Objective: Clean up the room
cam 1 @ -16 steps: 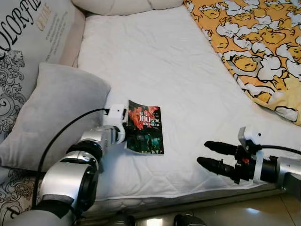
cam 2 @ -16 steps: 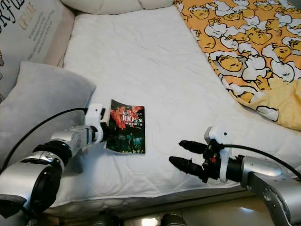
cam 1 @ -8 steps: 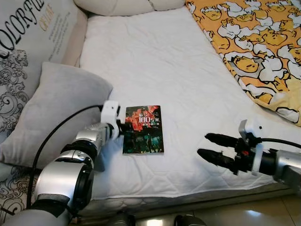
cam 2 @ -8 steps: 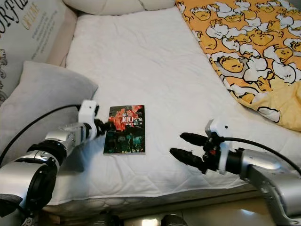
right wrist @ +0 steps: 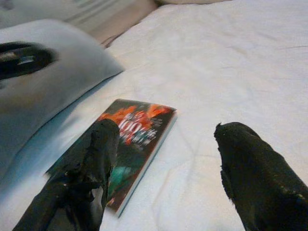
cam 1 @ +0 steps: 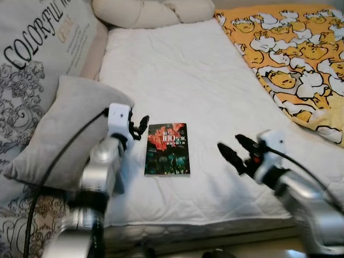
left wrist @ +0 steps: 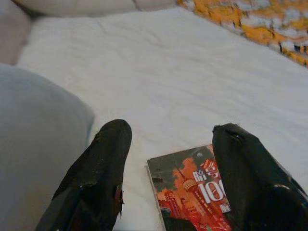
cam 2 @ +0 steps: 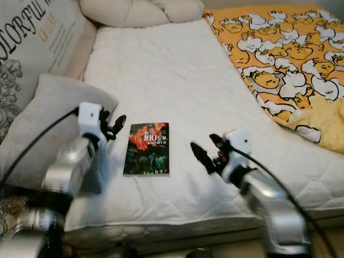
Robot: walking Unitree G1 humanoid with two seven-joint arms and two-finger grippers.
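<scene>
One thin paperback book with a dark cover and red artwork (cam 1: 167, 149) lies flat on the white quilted mattress (cam 1: 177, 75), its cover showing a large white "100" among characters too small to read. Just beside the book, toward the grey pillow (cam 1: 54, 129), the left gripper (cam 1: 141, 124) hovers with fingers spread. On the book's other side, near it, the right gripper (cam 1: 232, 150) also hangs spread apart. Beyond the pillow, a large grey-and-white printed cushion (cam 1: 32, 48) reads "COLORFUL".
</scene>
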